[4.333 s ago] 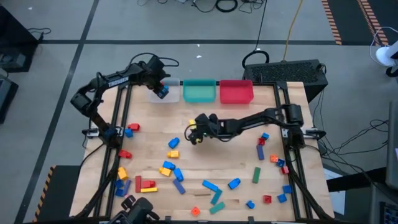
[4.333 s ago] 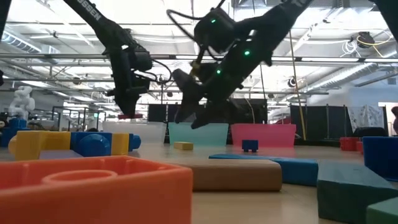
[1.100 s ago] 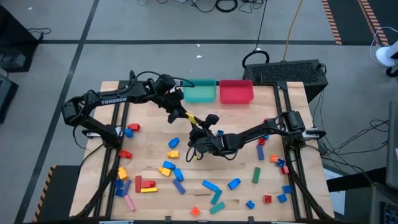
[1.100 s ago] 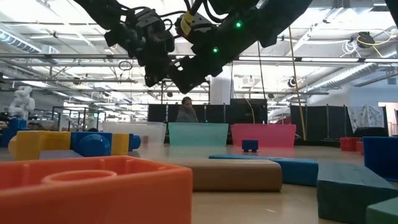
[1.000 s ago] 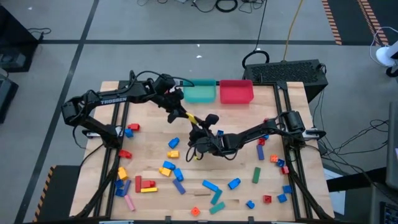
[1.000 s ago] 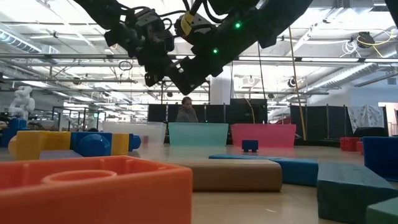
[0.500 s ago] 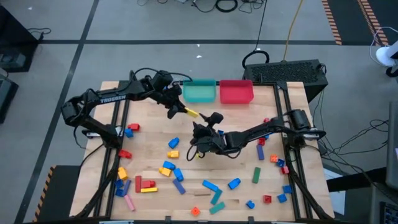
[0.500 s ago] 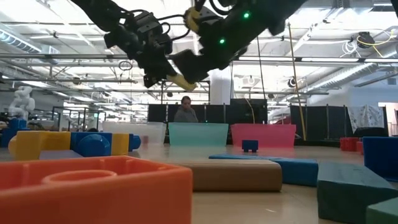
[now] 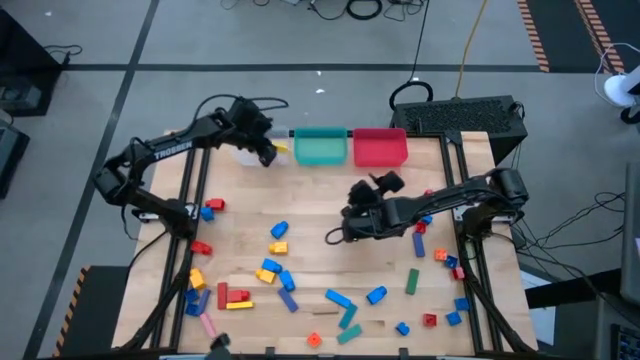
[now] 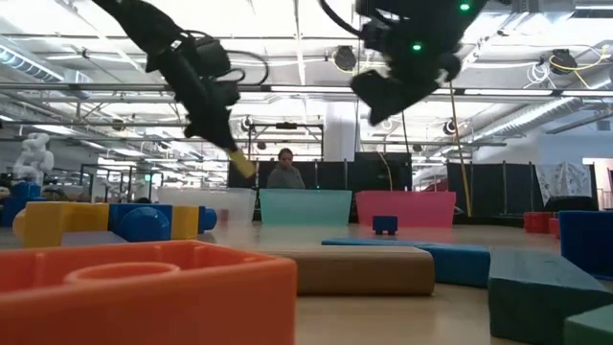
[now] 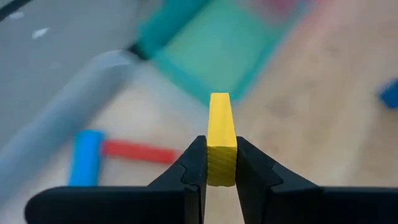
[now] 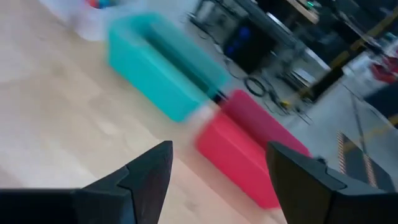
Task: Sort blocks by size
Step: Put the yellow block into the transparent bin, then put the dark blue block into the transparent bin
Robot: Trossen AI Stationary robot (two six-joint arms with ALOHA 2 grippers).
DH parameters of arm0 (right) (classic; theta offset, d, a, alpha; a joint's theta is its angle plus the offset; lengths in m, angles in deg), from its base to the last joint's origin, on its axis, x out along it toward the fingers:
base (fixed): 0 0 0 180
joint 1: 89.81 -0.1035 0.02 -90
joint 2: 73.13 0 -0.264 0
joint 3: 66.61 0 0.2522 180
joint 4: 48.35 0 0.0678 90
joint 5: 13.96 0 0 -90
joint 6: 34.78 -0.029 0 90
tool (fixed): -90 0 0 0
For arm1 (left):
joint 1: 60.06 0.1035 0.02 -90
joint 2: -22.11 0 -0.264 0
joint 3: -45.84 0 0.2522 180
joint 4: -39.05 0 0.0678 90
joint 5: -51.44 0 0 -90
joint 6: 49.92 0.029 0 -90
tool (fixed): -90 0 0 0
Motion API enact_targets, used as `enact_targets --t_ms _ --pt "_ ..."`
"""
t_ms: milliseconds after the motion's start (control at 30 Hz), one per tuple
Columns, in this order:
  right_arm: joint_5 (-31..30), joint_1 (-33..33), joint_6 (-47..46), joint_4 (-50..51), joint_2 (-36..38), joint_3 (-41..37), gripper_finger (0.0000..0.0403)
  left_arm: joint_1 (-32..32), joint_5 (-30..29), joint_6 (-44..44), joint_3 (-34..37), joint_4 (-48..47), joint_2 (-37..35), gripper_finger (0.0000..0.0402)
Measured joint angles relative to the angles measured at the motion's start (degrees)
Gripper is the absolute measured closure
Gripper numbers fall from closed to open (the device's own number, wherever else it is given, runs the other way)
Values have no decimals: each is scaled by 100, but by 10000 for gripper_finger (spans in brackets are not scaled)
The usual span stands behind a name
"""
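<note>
Holding a long yellow plastic bar (image 11: 221, 138) end-on in my left pincer (image 9: 266, 153), I have it raised over the far-left corner of the wooden worktop (image 9: 320, 255), above the clear rectangular bin (image 9: 247, 155). The pincer's two dark fingers (image 11: 194, 163) press on the bar's sides, and its free end sticks out toward the teal rectangular bin (image 9: 320, 147). In the low view the bar (image 10: 241, 162) slants downward, well above the bin rims.

The clear bin holds a long red bar (image 11: 137, 151) lying against a blue brick (image 11: 84, 163); I cannot tell what else is in it. The teal bin's inside looks bare in the left wrist view, though blurred. The red rectangular bin (image 9: 380, 147) stands close beside the teal one on its right; I cannot make out any contents.

My right pincer (image 9: 352, 226) hangs over the middle of the worktop with its fingers (image 12: 147, 176) spread wide and nothing between them.

The remaining loose plastic blocks (image 9: 280, 262) lie scattered across the near half of the worktop: blue, yellow, red, green, orange and pink pieces, with a cluster by the left rail and another by the right rail.

A person (image 10: 283, 170) stands in the room beyond the bins.
</note>
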Motion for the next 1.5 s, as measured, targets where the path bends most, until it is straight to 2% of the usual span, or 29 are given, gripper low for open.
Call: enact_targets --t_ms 133,267,733,800,967,1100,1333,1500 --pt "-139 -92 -888 886 88 0 160 449 -38 -13 0 34 0 345" --pt "-41 -150 -1282 1262 130 -2 160 792 -256 -17 0 35 33 345" --pt "977 -133 -1197 1220 130 -2 160 1015 -686 -19 9 -165 838 344" --pt "1177 -133 -1070 1201 130 -2 161 1015 -684 -18 9 -175 890 327" --pt "2044 -62 -509 1286 148 -2 161 1015 -686 -1 9 -119 890 246" --pt "2673 60 -279 1439 167 -2 161 1011 -684 32 9 -118 889 207" --pt "4126 206 -642 2239 167 -76 161 840 -589 288 9 -265 524 196" --pt "4902 110 -1245 2540 494 -783 161 607 -465 286 9 -256 -106 195"
